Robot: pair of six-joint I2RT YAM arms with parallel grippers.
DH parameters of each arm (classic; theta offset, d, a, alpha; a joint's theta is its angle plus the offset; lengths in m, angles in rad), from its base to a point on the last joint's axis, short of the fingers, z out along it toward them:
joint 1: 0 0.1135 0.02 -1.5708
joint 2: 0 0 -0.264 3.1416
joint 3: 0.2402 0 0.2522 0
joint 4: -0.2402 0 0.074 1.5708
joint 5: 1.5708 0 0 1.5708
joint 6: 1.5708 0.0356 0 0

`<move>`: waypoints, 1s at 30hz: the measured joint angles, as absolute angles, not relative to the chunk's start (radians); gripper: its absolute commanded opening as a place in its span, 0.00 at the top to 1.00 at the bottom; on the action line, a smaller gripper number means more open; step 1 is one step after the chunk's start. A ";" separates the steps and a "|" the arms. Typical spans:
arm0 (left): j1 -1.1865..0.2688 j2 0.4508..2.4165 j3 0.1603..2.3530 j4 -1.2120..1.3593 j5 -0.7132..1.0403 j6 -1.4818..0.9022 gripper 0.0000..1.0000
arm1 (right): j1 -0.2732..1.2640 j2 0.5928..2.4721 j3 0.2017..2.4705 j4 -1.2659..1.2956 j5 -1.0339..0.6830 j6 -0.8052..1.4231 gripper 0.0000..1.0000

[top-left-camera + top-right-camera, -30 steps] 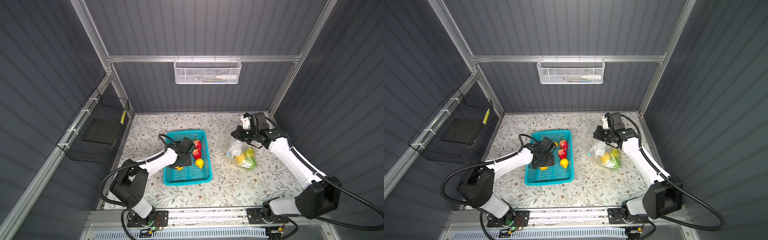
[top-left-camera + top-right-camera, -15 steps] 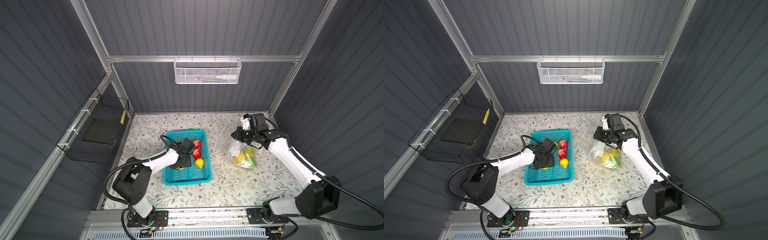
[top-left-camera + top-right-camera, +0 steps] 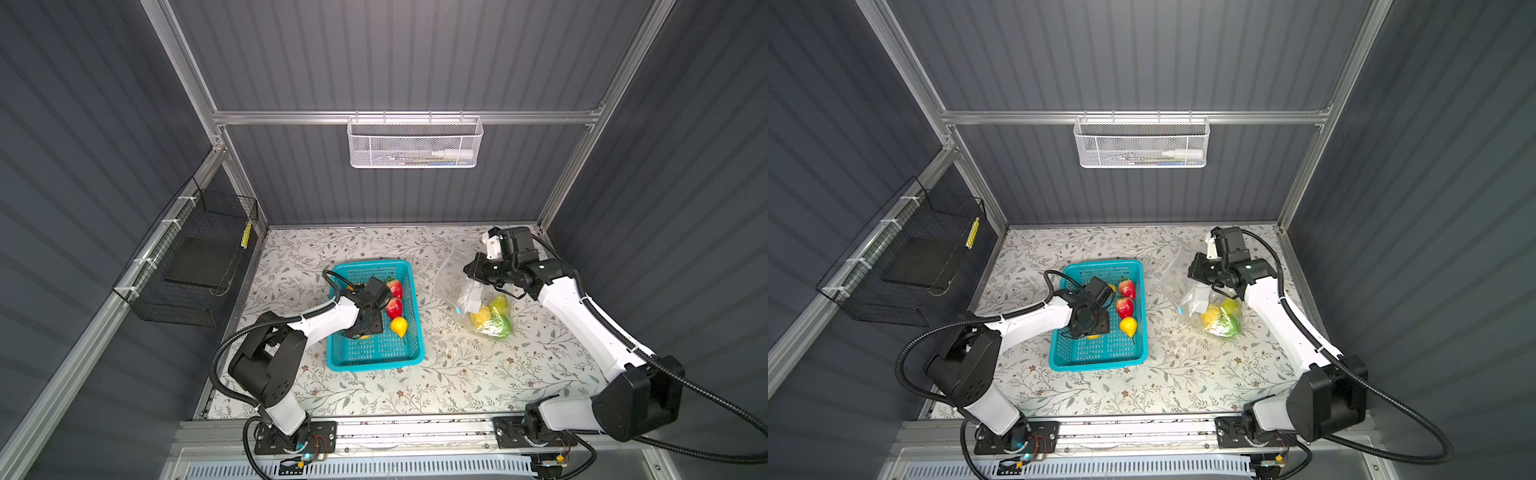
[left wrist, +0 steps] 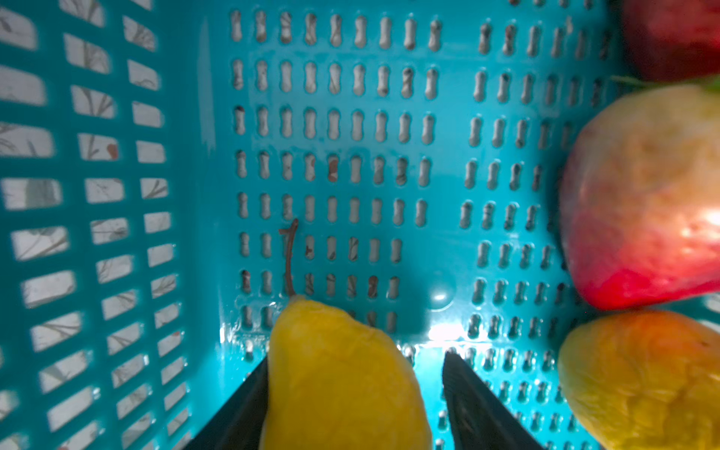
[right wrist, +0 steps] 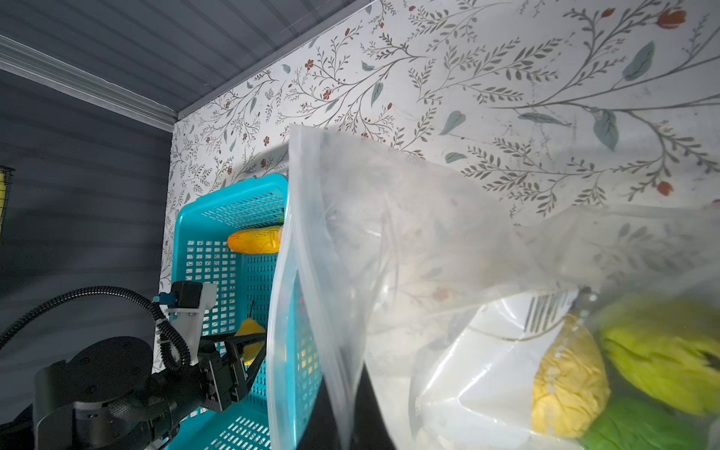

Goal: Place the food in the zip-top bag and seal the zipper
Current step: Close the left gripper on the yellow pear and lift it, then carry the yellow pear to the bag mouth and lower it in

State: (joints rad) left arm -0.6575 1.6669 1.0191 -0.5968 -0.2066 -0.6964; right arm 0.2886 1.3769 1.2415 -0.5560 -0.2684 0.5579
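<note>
Grey ribbed walls, floral tabletop, left claw parted around yellow pear, right claw clamped on zip-top bag

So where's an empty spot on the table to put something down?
The widest bare patch of table lies in front of the basket and the bag, up to the front rail. Another lies behind the basket, toward the back wall. The gap between basket and bag is tight.
</note>
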 measured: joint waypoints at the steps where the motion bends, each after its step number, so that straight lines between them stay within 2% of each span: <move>1: -0.657 1.668 1.019 -0.596 -0.208 -0.694 0.45 | 0.289 1.377 1.242 -0.556 -0.268 0.558 1.00; 4: -0.657 1.668 1.019 -0.595 -0.211 -0.687 0.51 | 0.289 1.375 1.242 -0.557 -0.264 0.558 1.00; 12: -0.657 1.658 1.036 -0.616 -0.229 -0.672 0.51 | 0.289 1.358 1.242 -0.558 -0.262 0.558 1.00; 17: -0.657 1.612 1.145 -0.627 -0.221 -0.636 0.51 | 0.289 1.358 1.242 -0.558 -0.272 0.558 1.00; 24: -0.657 1.531 1.296 -0.541 -0.113 -0.587 0.51 | 0.302 1.358 1.242 -0.554 -0.302 0.558 1.00; 30: -0.660 1.497 1.313 -0.405 0.031 -0.583 0.51 | 0.340 1.371 1.258 -0.553 -0.311 0.556 1.00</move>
